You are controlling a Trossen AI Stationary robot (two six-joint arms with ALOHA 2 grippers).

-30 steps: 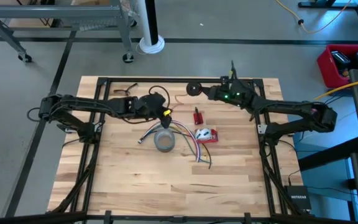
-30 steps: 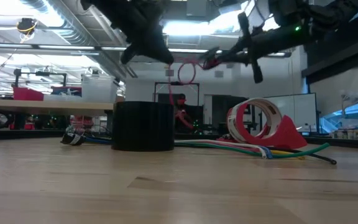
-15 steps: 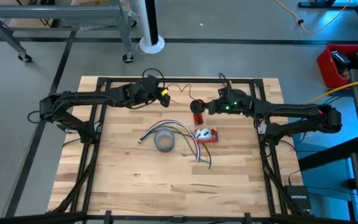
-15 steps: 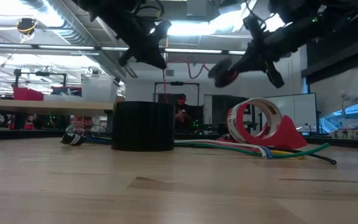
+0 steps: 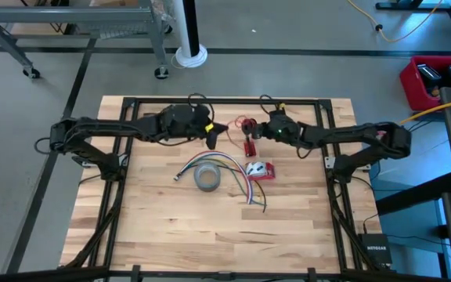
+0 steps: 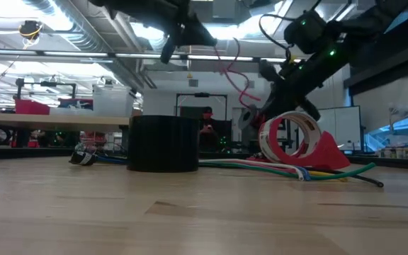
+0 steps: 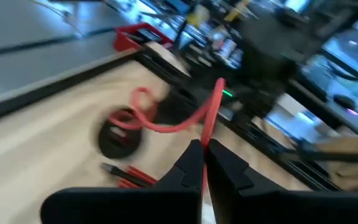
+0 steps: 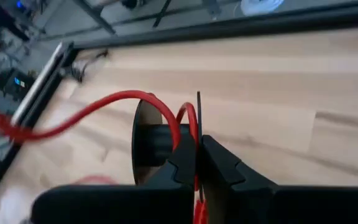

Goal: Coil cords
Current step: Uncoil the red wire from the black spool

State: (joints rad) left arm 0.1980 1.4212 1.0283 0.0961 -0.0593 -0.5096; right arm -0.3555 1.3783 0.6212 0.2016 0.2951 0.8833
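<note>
A thin red wire (image 5: 229,125) runs in the air between my two grippers above the table's far middle. My left gripper (image 5: 211,139) is shut on the wire. My right gripper (image 5: 250,127) is shut on a small black round spool (image 8: 146,142), and the wire is wound about its hub (image 8: 178,127). In the left wrist view the wire (image 7: 211,106) rises from the fingers and curves across to the spool (image 7: 120,132). In the low view the wire (image 6: 231,62) sags slack between the grippers. My left gripper pinches the red wire (image 7: 204,142) between its two fingertips, away from the spool. The wire is lifted clear of the table and runs slack to the spool. My right gripper pinches one thin flange of the black spool (image 8: 199,118) between its two fingers, at the flange's edge. The spool is lifted clear of the table, its axis lying across the fingers.
A grey tape roll (image 5: 207,178), a fan of coloured wires (image 5: 237,178) and a red tape dispenser (image 5: 261,170) lie on the table's middle. A small red object (image 5: 249,147) lies just under the right gripper. The near half of the table (image 5: 210,235) is bare wood.
My left gripper has swung with the wire toward the table's far edge and back toward the near side, nearer to the spool. My right gripper has carried the spool toward the near edge. The wire between them now lies shorter and more looped.
</note>
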